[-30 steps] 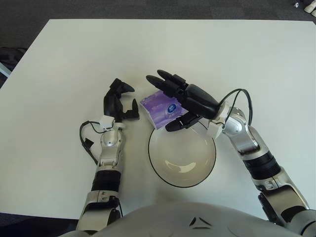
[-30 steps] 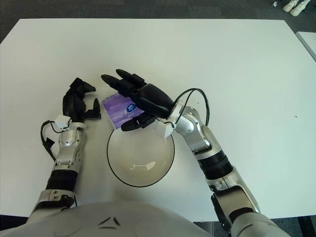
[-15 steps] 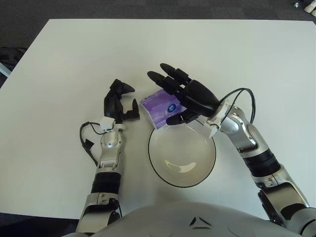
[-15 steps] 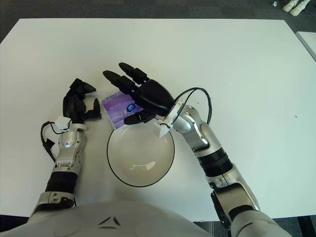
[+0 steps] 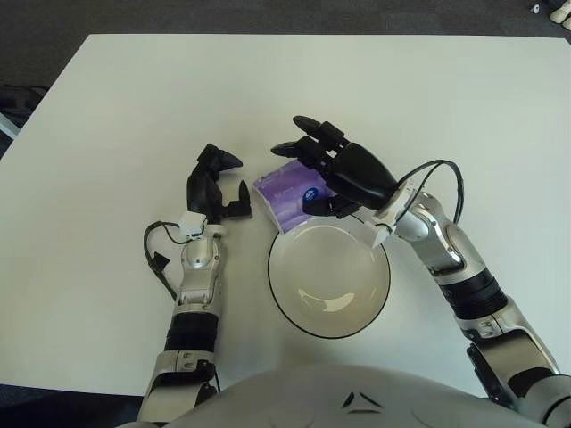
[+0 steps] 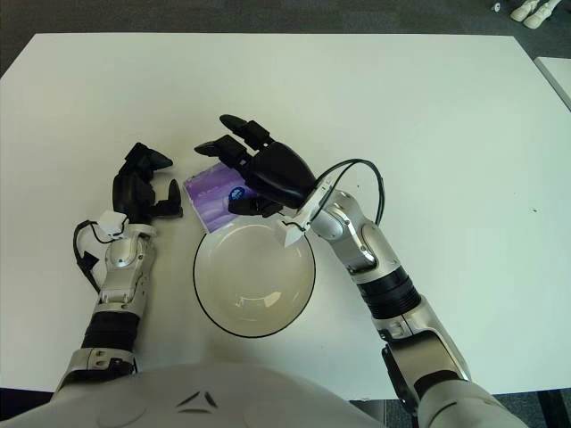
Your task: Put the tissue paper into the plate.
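The right hand has lowered and moved over the tissue pack, fingers spread.

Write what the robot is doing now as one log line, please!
right hand: open above tissue pack | tissue pack: on table beside plate | left hand: idle on table

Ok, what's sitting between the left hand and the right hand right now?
The purple tissue pack lies flat on the table between the left hand and the right hand, just beyond the plate's rim; both eye views show it.
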